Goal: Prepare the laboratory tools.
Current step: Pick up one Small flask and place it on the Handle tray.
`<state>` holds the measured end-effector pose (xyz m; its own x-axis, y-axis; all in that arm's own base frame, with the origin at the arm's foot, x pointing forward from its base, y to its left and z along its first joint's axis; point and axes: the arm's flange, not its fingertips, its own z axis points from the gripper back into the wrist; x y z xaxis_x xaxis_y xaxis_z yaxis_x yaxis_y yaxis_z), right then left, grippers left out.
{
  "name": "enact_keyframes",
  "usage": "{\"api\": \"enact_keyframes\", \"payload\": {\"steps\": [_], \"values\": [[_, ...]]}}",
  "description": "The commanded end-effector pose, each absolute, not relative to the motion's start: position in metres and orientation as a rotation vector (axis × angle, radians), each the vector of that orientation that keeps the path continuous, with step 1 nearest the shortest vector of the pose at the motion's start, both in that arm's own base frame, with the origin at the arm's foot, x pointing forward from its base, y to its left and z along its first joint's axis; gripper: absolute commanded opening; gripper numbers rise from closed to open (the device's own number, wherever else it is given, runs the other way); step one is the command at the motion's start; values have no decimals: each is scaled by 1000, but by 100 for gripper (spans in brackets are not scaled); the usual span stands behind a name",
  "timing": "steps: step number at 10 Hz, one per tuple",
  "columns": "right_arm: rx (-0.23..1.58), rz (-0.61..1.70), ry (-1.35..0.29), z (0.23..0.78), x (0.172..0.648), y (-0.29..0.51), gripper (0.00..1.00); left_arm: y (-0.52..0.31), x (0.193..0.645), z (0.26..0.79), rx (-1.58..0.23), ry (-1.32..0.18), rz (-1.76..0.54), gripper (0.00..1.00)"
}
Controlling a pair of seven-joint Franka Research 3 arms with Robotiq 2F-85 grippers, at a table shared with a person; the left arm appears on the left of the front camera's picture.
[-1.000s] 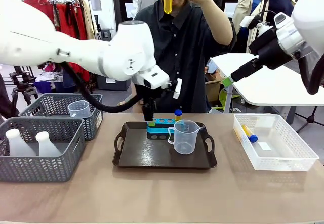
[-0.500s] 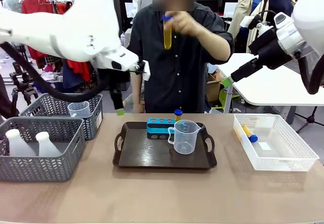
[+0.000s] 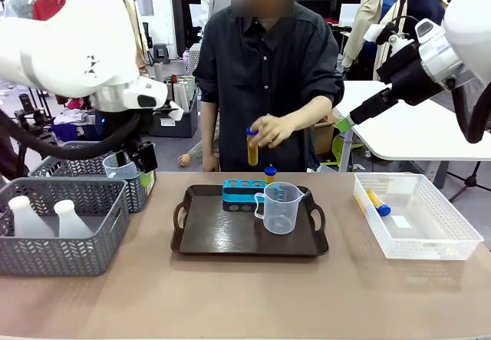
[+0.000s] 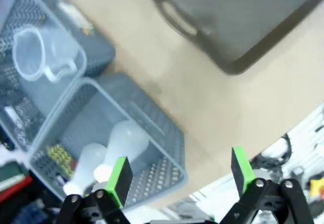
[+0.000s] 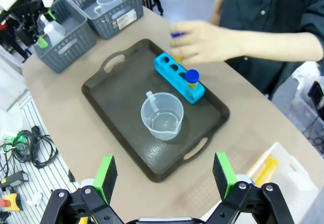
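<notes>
A person's hand (image 3: 270,130) holds a blue-capped tube of yellow liquid (image 3: 252,149) upright just above the small blue rack (image 3: 244,190). The rack stands at the back of the dark tray (image 3: 230,236), with one tube (image 5: 192,78) in its end hole. The clear handled beaker (image 3: 280,206) sits on the tray in front of it. Another tube (image 3: 377,202) lies in the white bin (image 3: 445,240). Two white flasks (image 4: 126,138) lie in the front grey basket (image 3: 61,255). My left gripper (image 4: 180,176) hangs open over that basket's corner. My right gripper (image 5: 164,173) is open, high above the tray.
A second grey basket (image 3: 84,160) behind the first holds another clear beaker (image 3: 120,165). The person stands at the far side behind the tray. In the right wrist view the white bin (image 5: 283,183) lies to the tray's right.
The person's hand has brought the tube down from head height to just above the rack. My left arm swung left from the tray to the baskets. The right arm stayed still.
</notes>
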<state>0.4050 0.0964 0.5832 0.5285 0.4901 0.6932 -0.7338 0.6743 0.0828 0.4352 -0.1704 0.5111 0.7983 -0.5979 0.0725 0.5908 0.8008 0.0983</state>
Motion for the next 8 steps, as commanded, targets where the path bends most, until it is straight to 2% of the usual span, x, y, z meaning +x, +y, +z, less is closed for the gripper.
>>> {"api": "enact_keyframes", "payload": {"steps": [1,3,4,8], "values": [[406,753,-692,584,405,96,100,-145,415,491,31,-149,-464,100],[406,753,-692,584,405,96,100,-128,408,483,29,-175,-438,100],[406,753,-692,584,405,96,100,-140,422,489,40,-105,-472,100],[406,753,-692,584,405,96,100,-138,417,485,33,-115,-461,100]]}}
